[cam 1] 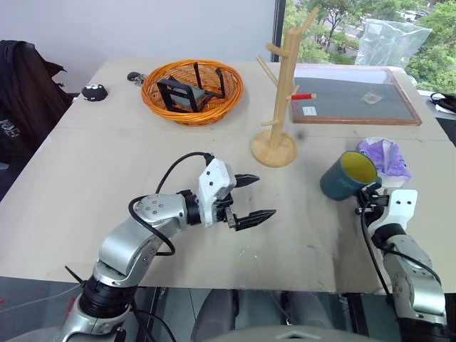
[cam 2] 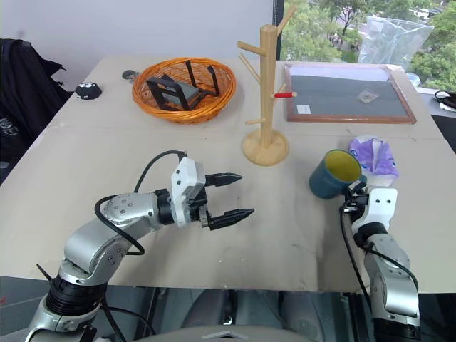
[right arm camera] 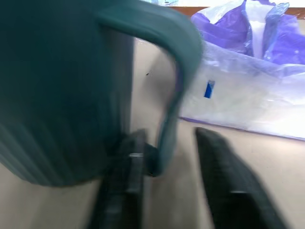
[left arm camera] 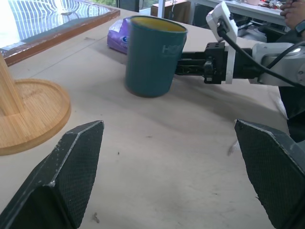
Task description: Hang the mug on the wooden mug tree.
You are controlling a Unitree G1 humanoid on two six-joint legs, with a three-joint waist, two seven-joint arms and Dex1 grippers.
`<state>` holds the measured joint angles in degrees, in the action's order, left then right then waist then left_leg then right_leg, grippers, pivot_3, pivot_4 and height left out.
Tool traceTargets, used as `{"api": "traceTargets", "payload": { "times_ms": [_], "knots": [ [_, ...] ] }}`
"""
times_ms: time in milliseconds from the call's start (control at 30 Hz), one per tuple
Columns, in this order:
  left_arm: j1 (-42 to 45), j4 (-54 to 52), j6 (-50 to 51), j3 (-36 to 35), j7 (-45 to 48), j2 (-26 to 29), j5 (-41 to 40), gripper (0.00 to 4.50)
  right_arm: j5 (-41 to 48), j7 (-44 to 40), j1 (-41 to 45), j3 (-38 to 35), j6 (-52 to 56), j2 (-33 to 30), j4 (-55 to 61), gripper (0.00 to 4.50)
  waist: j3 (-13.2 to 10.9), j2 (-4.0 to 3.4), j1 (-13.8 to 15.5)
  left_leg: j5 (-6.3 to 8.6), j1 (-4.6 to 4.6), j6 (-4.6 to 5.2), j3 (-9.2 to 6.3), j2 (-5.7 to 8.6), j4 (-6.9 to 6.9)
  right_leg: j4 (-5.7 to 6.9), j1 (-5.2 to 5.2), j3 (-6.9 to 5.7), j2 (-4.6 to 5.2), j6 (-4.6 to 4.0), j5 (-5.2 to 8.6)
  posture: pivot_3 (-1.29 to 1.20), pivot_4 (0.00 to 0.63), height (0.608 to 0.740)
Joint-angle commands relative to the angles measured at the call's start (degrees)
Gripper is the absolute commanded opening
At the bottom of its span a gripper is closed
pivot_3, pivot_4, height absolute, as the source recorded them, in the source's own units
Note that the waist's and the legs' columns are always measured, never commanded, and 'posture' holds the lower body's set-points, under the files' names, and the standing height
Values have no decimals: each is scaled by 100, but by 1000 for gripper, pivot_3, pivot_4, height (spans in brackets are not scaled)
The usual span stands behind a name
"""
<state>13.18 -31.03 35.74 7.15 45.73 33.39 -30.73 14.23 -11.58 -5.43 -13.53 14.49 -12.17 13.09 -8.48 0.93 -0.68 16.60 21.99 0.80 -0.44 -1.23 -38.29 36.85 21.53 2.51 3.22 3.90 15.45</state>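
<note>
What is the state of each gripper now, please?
Left gripper: open, holding nothing.
Right gripper: open around the mug handle.

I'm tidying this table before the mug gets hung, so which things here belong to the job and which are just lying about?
For the job:
- teal-blue ceramic mug with yellow inside
- pale wooden mug tree with pegs
- right end effector, at the mug's handle

Lying about:
- orange woven basket
- wood-framed grey board
- purple plastic bag
</note>
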Motion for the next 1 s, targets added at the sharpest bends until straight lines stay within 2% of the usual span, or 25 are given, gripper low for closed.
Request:
{"api": "traceTargets", "payload": {
  "times_ms": [33, 167, 267, 400, 567, 667, 733, 833, 1000],
  "knots": [
    [38, -279, -122, -120, -22, 9, -65, 4500, -55, 67, 78, -33, -151, 6, -8, 72, 1, 1, 0, 0, -1, 0, -1, 0, 0, 0, -1, 0, -1, 0, 0, 0, 150, 737],
    [37, -260, -138, -136, -11, 23, -55, 4500, -62, 56, 120, -49, -184, -40, -9, 72, 0, 0, 2, 0, 1, 0, 0, 0, 0, -1, 0, 0, 0, 0, 0, 0, 150, 737],
    [-7, -275, -159, -139, -9, 34, -42, 4500, -17, -196, 163, -27, -11, -325, 211, 72, -1, -1, -2, 0, 1, 0, 0, 0, 0, 0, 1, 0, 0, 0, 0, 0, 150, 737],
    [-53, -283, -170, -228, -148, -84, -109, 4500, 487, -1250, 543, 67, 801, -1379, 682, 72, -9, -11, -6, 0, 1, 1, 7, 2, -2, -1, 0, 7, 1, 2, -1, 0, 150, 737],
    [-52, -205, -345, -383, -430, -403, -144, 4500, 1101, -2726, 1938, 327, 1665, -2894, 564, 72, -12, -14, -30, 1, -2, 2, 6, -3, -2, 1, 2, 9, -7, 1, -2, 0, 150, 737],
    [20, -137, -431, -499, -691, -678, -165, 4500, 989, -3707, 3159, 831, 1583, -3497, -136, 72, -15, -10, -13, 1, 3, 3, -2, -4, -1, -3, 2, 2, -9, 0, -1, 0, 150, 737],
    [47, -148, -636, -507, -880, -824, 29, 4500, 812, -4297, 4064, 1201, 1367, -3633, -857, 72, -19, -4, -13, 1, 7, 3, -6, -4, -2, -7, 1, -3, -8, 0, -1, 0, 150, 737],
    [220, -121, -1088, -654, -1369, -1206, 317, 4500, 320, -5077, 5370, 1734, 669, -3587, -2331, 72, -24, 0, 2, 1, 12, 2, 0, 0, -4, -12, 5, 0, -3, 1, -3, 0, 150, 737],
    [261, -370, -1217, -729, -1699, -1443, 307, 4500, -238, -6140, 6549, 2288, -337, -3374, -3972, 72, -24, 3, 13, -15, 57, -25, -14, -1, -6, -14, 34, -17, 4, 0, -3, 0, 150, 737]
  ]
}}
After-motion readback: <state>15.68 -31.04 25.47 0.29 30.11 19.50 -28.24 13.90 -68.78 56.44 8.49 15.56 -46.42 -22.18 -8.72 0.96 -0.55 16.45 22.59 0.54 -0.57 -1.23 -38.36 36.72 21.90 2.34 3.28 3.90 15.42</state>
